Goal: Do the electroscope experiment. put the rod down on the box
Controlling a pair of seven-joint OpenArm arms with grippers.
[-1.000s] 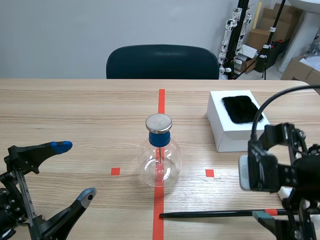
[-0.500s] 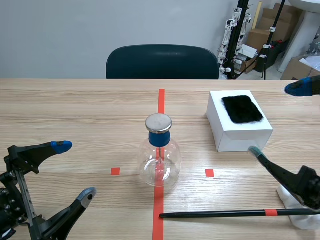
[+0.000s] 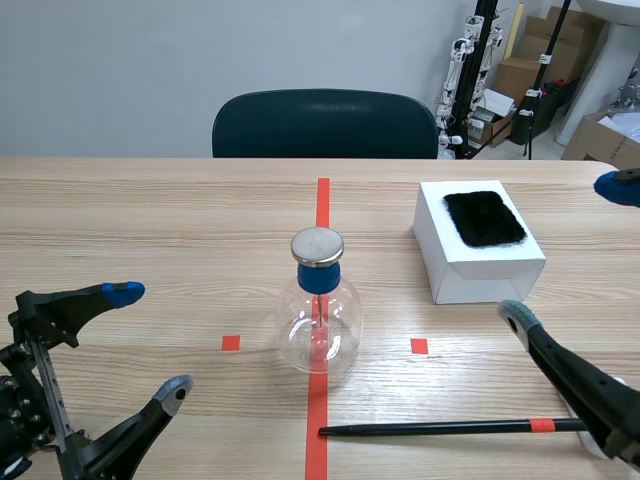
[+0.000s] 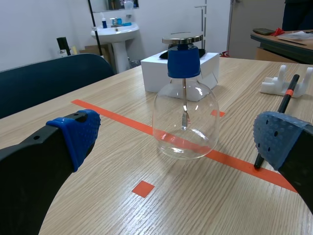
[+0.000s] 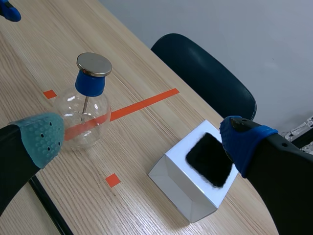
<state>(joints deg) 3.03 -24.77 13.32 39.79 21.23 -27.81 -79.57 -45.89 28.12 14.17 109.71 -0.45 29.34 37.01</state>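
Flask (image 3: 320, 322), box (image 3: 482, 277), rod (image 3: 430, 428) on table (image 3: 150, 220)

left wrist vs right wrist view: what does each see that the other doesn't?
Left wrist only: white stand, sink, orange band on the rod. Right wrist only: right gripper's fingertips, the box top in full with its black pad. Both: flask, box, chair, rod, red tape line.
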